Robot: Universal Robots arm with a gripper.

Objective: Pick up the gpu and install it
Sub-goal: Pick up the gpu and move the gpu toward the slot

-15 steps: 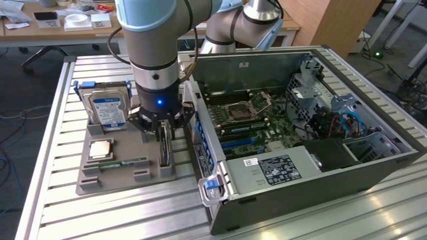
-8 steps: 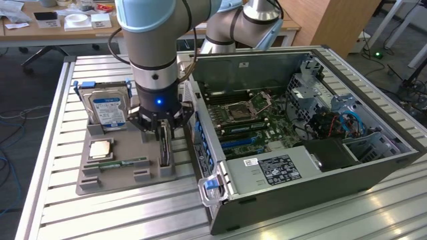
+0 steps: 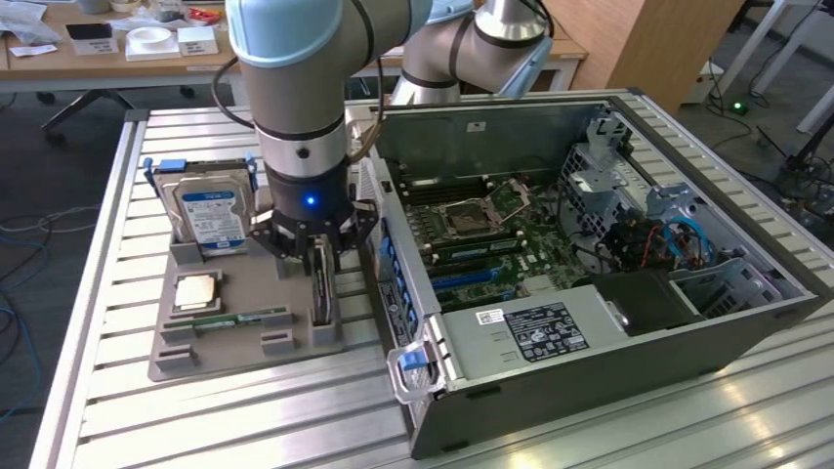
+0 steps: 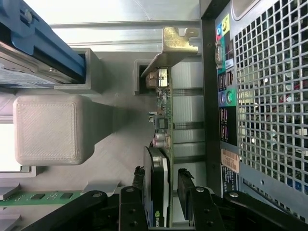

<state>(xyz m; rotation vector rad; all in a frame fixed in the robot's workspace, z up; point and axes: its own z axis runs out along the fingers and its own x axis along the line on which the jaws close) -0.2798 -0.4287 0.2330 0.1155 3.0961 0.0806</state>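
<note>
two fingers (image 4: 185, 185) of the end effector (image 4: 162, 177) stand wide apart on either side of the gpu (image 4: 155, 183), gripping nothing, with a gap showing beside the card. the gpu stands on edge in its slot of the grey holder (image 3: 222, 352) on the desk (image 3: 156, 430), metal bracket at the far end, so the pick-up is not yet done. beyond the holder, the open computer case (image 3: 548, 391) lies on its side, and both lifting and installing remain.

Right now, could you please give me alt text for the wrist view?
The open claw straddles the gpu, which stands on edge in a grey holder. The perforated rear of a computer case stands close beside it.
</note>
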